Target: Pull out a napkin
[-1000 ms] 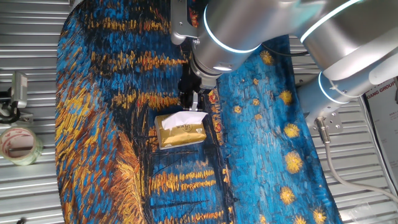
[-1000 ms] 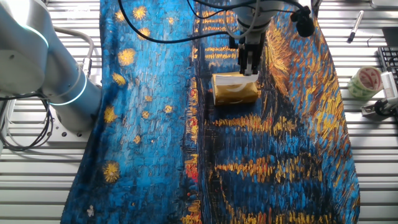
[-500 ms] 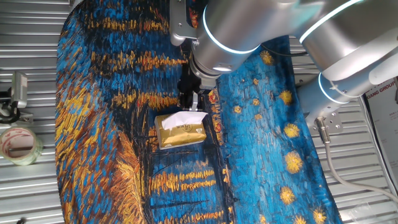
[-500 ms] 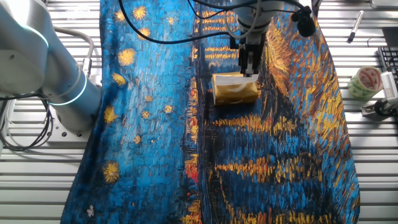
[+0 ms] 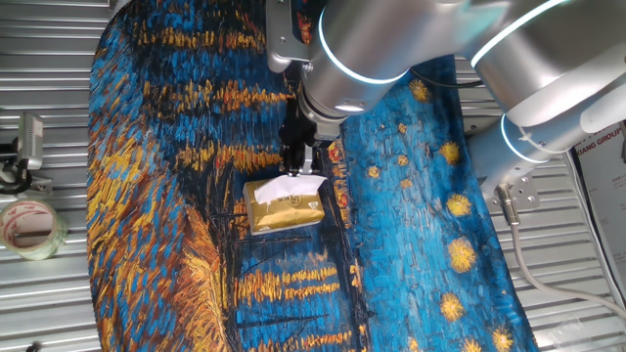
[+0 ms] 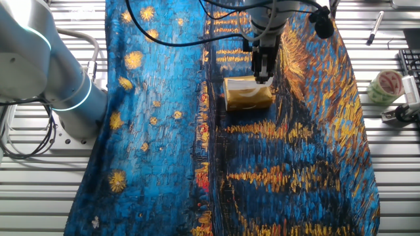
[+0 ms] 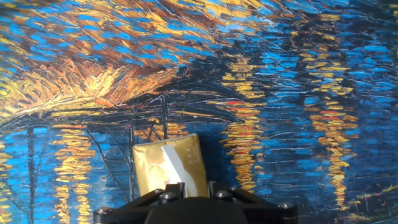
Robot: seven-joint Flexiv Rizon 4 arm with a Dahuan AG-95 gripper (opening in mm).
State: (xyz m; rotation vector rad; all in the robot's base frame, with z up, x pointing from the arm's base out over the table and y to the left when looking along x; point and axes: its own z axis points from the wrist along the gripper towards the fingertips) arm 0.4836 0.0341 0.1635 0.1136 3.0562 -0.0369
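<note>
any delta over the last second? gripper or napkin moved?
Almost none. The gripper has opened a touch, its fingertips at the napkin sticking out of the gold tissue pack. It is not closed on the napkin. Pack and painted cloth are unchanged.

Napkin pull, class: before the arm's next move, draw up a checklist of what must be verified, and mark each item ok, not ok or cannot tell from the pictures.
1. Napkin sticks out of the top of the gold pack: ok.
2. Pincer sits right above the napkin's raised end: ok.
3. Pincer closed on the napkin: not ok; the fingers are slightly open.
4. Pack lies flat on the painted cloth: ok.
5. Nothing holds the pack down for the pull: not ok; it may lift with the napkin.
6. Tape roll lies well off to the side: ok.
</note>
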